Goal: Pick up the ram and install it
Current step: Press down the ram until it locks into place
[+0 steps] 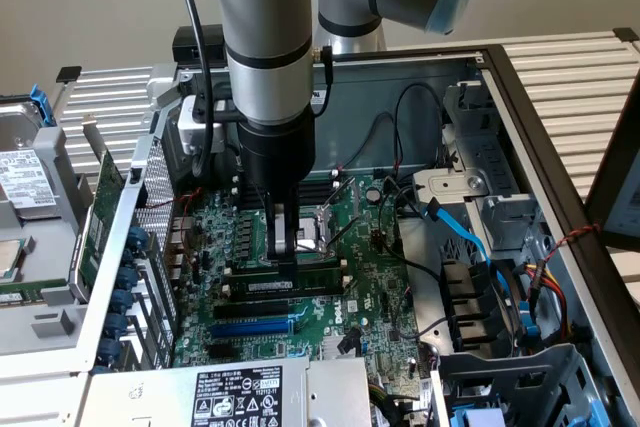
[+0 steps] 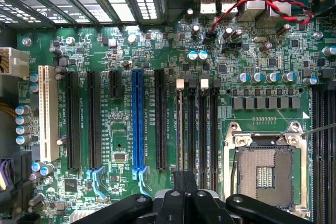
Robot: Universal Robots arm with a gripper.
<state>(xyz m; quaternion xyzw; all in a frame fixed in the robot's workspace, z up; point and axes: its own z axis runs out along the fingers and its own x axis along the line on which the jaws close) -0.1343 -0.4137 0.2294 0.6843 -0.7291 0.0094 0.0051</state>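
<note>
One arm (image 1: pixel 265 57) is seen lowered into an opened computer case (image 1: pixel 500 97), its fingers (image 1: pixel 284 247) drawn shut and pressed down on the top edge of the ram (image 1: pixel 290 285). The ram, a narrow green stick with a white label strip, is seen lying along a slot on the motherboard (image 1: pixel 370 297), just beside the processor socket (image 1: pixel 325 225) and directly under the fingers. A black slot (image 1: pixel 255 308) and a blue slot (image 1: pixel 250 328) are seen next to it, nearer the camera. In the wrist view the closed fingers (image 2: pixel 185 182) are seen as a narrow black pair over the memory slots (image 2: pixel 197 129), and the ram's top edge (image 2: pixel 180 124) is seen as a thin pale line in the slot ahead of them. The blue slot (image 2: pixel 137 121) and a white slot (image 2: pixel 48 114) are shown among black expansion slots, with the socket (image 2: pixel 265 171) at the other side of the memory slots. Whether the ram has been fully seated cannot be told. A green card (image 1: pixel 100 227) is seen standing at the exterior view's left, outside the case wall, and blue cables (image 1: pixel 465 237) are seen at the exterior view's right. A labelled power supply (image 1: pixel 235 395) is shown at the near edge.
</note>
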